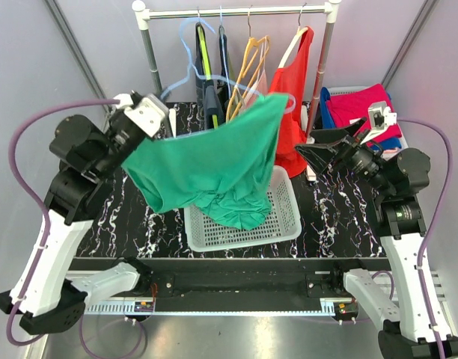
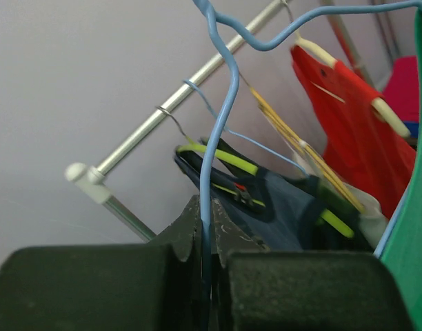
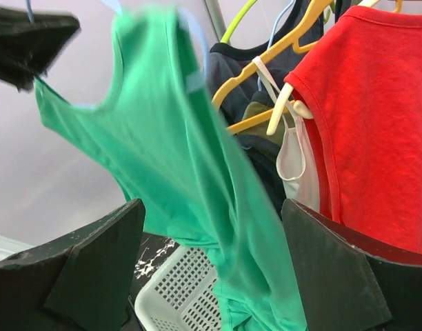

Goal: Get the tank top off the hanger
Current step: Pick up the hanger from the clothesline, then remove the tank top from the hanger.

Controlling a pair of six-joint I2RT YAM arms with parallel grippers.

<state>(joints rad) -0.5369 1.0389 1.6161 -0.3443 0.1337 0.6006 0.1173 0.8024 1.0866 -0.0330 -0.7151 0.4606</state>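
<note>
Tank top [image 1: 214, 166] over basket [image 1: 286, 218], table [image 1: 341, 203] ctr — rack [image 1: 236, 12] behind.

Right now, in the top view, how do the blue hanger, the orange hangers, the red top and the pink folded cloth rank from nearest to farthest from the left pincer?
1. blue hanger: clamped in the left pincer.
2. orange hangers: middle of the rack.
3. red top: right end of the rack.
4. pink folded cloth: far right, beyond the rack.
</note>
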